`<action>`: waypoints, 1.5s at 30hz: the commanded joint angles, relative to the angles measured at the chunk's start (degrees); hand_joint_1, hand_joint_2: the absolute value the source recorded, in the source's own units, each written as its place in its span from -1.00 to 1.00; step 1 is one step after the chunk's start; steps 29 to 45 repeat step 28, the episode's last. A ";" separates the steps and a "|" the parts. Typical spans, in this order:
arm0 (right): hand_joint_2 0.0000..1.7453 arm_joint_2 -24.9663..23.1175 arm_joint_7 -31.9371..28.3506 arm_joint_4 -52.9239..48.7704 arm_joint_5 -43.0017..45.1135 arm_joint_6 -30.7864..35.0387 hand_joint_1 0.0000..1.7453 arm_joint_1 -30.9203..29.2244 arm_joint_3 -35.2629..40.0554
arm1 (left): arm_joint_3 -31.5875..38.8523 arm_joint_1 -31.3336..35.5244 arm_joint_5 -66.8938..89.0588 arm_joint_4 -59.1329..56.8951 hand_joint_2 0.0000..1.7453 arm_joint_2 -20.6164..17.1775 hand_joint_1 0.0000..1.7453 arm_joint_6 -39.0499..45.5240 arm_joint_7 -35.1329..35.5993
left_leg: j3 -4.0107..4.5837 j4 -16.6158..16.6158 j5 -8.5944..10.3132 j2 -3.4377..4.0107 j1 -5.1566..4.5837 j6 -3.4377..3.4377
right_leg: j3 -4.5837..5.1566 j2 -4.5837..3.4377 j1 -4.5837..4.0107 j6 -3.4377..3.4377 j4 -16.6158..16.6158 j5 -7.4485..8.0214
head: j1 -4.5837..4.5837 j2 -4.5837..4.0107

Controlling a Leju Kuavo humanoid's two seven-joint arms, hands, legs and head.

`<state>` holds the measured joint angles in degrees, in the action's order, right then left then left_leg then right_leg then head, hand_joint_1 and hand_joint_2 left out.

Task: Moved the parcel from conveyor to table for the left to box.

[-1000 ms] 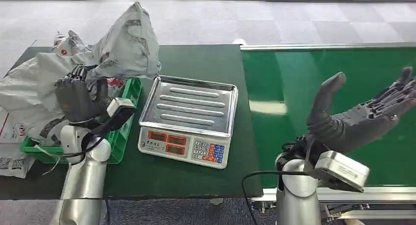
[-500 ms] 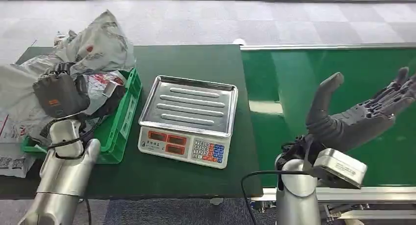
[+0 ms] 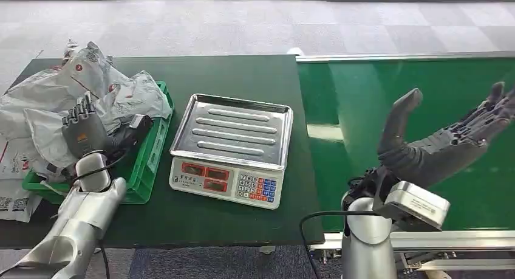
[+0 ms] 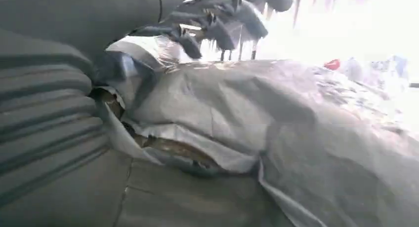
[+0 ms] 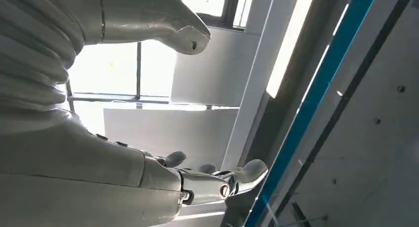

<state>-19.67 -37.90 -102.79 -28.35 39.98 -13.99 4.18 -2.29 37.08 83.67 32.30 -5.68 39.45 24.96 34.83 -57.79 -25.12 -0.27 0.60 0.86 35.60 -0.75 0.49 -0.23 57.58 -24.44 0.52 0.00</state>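
Several grey plastic parcels (image 3: 91,87) lie heaped in and around the green box (image 3: 155,148) at the table's left end. My left hand (image 3: 82,130) hovers over the box's near side with its fingers spread and upright, holding nothing. The left wrist view shows its dark fingers (image 4: 227,29) apart above a crumpled grey parcel (image 4: 276,133). My right hand (image 3: 440,142) is raised palm up over the green conveyor (image 3: 364,103), thumb and fingers wide apart and empty. Seen from its wrist, the right hand (image 5: 74,138) points toward the ceiling.
A steel-topped weighing scale (image 3: 231,148) with a keypad stands mid-table between the box and the conveyor. The dark green table (image 3: 243,72) has bare room behind and in front of the scale. More parcels (image 3: 12,200) lie at the table's left front corner.
The grey parcel my left hand held high has come down onto the pile in the box and been let go. The left arm drew back toward me. The right hand stayed put.
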 commanded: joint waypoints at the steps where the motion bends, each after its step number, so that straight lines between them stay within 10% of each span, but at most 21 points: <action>1: 1.00 -0.33 0.03 1.46 0.19 0.02 -1.00 1.50 1.42 | 7.36 1.49 -0.13 -4.18 -1.00 1.66 -1.00 0.55 -0.63 | -0.23 0.13 -0.02 -0.03 0.00 -0.03 | -0.24 0.11 -0.02 0.01 -0.12 -0.05 | 0.00 0.00; 7: 1.00 -0.33 1.06 1.95 -0.13 0.02 -1.00 0.94 1.80 | 21.69 -7.65 -2.50 24.09 -1.00 7.98 -1.00 0.55 -10.78 | -0.15 0.10 -0.03 0.02 0.00 -0.03 | -0.15 0.05 -0.02 0.00 -0.10 -0.03 | 0.00 0.00; 8: 1.00 -0.33 0.82 2.62 0.57 0.02 -1.00 0.71 1.95 | 41.75 -6.78 -12.62 38.04 -1.00 18.75 -1.00 0.55 -32.38 | -0.03 0.04 -0.02 -0.02 0.02 -0.04 | -0.08 0.08 -0.04 -0.01 -0.08 -0.02 | 0.00 0.00; 10: 1.00 -0.33 0.69 3.67 0.87 0.02 -1.00 0.12 1.76 | 55.05 -2.11 -31.59 40.72 -1.00 25.30 -1.00 0.55 -64.96 | 0.21 -0.16 -0.03 -0.26 0.13 -0.05 | 0.04 0.32 -0.15 -0.03 0.00 -0.05 | 0.02 0.00; 16: 1.00 -0.33 0.22 5.19 1.51 0.02 -1.00 -0.51 0.80 | 33.01 -12.17 -60.98 61.20 -1.00 25.33 -1.00 0.55 -64.96 | -0.16 0.00 -0.34 0.67 0.03 -0.08 | -0.02 -0.61 0.10 -0.14 -0.06 0.04 | 0.04 0.00; 23: 1.00 -0.33 -0.73 3.17 1.54 0.02 -1.00 1.10 -1.69 | 7.33 -23.82 -85.11 78.81 -1.00 23.68 -1.00 -0.92 -64.96 | -0.18 -0.01 -0.35 0.05 0.06 -0.07 | -0.26 0.00 -0.09 -0.18 -0.16 -0.25 | -0.02 0.00; 45: 1.00 -0.33 -0.25 1.57 1.15 0.02 -1.00 1.79 -2.36 | 3.86 -25.46 -87.28 80.84 -1.00 22.92 -1.00 -2.38 -64.96 | -0.30 0.05 -0.36 0.06 0.00 -0.08 | -0.36 -0.03 -0.02 -0.18 -0.16 -0.25 | 0.00 0.00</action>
